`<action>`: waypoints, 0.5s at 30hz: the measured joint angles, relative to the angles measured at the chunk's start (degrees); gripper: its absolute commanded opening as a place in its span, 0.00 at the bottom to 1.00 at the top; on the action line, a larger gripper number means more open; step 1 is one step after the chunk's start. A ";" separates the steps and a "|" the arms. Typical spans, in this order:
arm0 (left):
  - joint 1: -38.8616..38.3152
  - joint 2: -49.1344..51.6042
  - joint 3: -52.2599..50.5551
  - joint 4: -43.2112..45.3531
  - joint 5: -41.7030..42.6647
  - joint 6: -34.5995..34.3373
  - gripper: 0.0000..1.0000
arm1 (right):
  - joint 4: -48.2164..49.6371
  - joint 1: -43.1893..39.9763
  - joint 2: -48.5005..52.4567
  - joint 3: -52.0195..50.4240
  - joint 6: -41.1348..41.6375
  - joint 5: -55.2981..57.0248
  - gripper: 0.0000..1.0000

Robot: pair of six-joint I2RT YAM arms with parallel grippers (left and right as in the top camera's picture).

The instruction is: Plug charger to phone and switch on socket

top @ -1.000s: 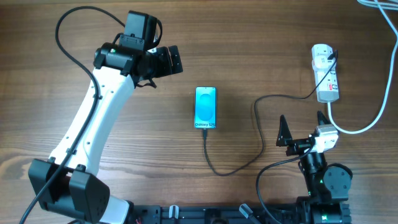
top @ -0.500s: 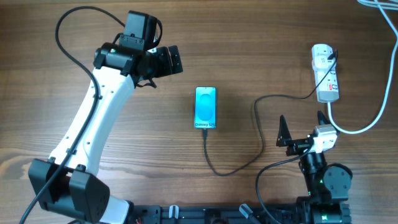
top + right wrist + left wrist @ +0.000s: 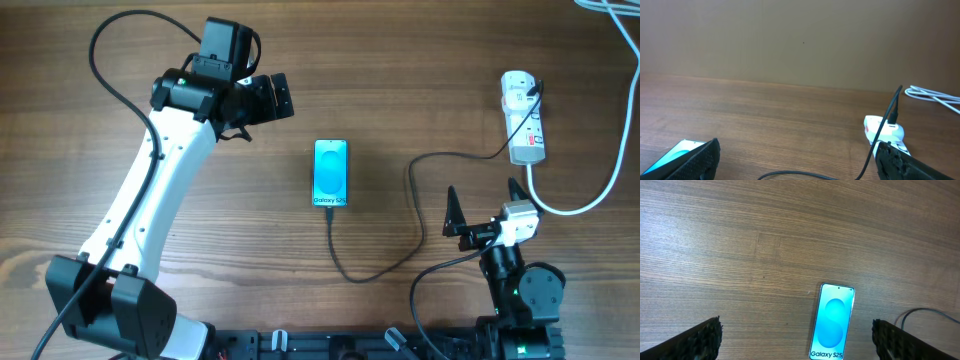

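Table: brown wood grain (image 3: 420, 60), carrying everything below.
Phone: lies flat near the middle of the table (image 3: 331, 173), turquoise screen up, the "Galaxy" text at the short edge nearest the robot bases.
Charger: a thin black cable (image 3: 412, 205) meets that short edge of the phone, loops toward the near side, bends back up and runs right to the socket. Whether its tip is fully seated in the phone cannot be told.
Adapter: a white block (image 3: 888, 127) sits on the far end of the socket, and the black cable rises from it.
Socket: a white power strip (image 3: 524, 118) at the right side of the table, well apart from the phone. It has small red marks, but the switch position cannot be read.
White cord: thick (image 3: 590, 200), leaves the socket's near end and curves off to the right edge.
Left gripper: (image 3: 284, 97) fingers spread wide, holding nothing, up and to the left of the phone and apart from it.
Right gripper: (image 3: 483, 195) fingers spread wide, holding nothing, near the base, between the cable loop and the white cord.
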 measured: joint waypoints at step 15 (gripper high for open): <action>0.00 0.00 0.00 0.00 0.00 0.00 1.00 | -0.13 0.00 0.00 0.00 0.02 0.44 1.00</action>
